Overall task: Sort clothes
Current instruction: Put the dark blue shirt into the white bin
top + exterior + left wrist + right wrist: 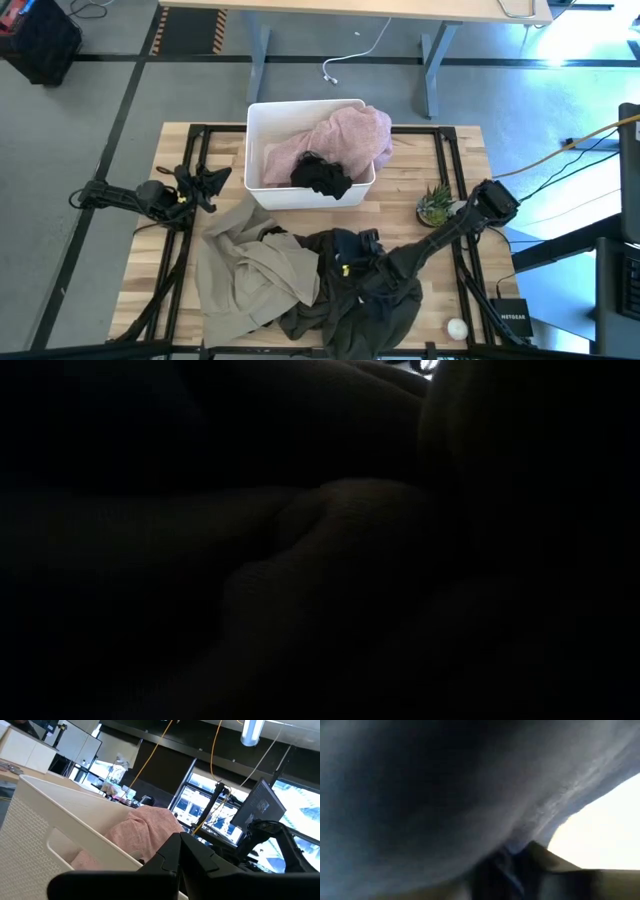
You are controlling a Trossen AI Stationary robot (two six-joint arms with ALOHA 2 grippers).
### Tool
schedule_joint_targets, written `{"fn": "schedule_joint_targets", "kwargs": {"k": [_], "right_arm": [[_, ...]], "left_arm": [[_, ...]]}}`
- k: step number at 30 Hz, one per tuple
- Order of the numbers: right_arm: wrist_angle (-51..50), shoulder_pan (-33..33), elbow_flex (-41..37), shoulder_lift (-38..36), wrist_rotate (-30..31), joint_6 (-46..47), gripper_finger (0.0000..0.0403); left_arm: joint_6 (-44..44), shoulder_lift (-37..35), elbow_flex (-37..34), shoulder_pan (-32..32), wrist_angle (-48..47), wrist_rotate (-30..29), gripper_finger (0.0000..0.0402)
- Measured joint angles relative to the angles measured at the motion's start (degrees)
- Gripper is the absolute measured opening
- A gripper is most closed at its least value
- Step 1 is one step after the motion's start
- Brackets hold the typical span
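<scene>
A white bin (pixel 258 150) stands at the table's far middle. A pale pink garment (pixel 345 135) lies in it, also showing in the left wrist view (pixel 142 832). A small black garment (pixel 322 177) hangs over the bin's near rim. A beige-khaki garment (pixel 250 265) lies crumpled on the table's near left. A dark olive-green garment (pixel 350 300) lies beside it at the near middle. My left gripper (pixel 207 187) is shut and empty, left of the bin. My right gripper (pixel 352 255) reaches from the right down onto a dark navy garment on top of the olive one. Dark cloth (pixel 445 795) fills its wrist view.
A small potted plant (pixel 435 205) stands right of the bin. A white round thing (pixel 457 327) and a black box (pixel 512 318) lie at the near right corner. Cloth covers the low view (pixel 330 540).
</scene>
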Motion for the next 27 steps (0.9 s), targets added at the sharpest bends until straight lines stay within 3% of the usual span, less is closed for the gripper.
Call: {"fn": "schedule_joint_targets", "kwargs": {"k": [2,8,14,23,27], "right_arm": [[-3.4,0.0,2.1,-0.2,0.0,-1.0,0.0022],[-16.6,0.0,10.6,-2.6,5.3,-1.1,0.0026],[-21.1,-0.8,19.9,-8.7,14.2,-3.6,0.002],[-15.8,-5.6,36.0,-14.2,30.6,-20.1,0.0014],[-4.9,-11.9,42.5,-14.2,31.4,-33.9,0.0018]], "left_arm": [[-0.7,0.0,0.0,0.0,0.0,0.0,0.0004],[-1.4,0.0,0.0,0.0,0.2,0.0,0.0004],[-1.4,0.0,0.0,0.0,0.1,0.0,0.0004],[-1.8,0.0,0.0,0.0,0.1,0.0,0.0004],[-1.8,0.0,0.0,0.0,0.1,0.0,0.0004]]}}
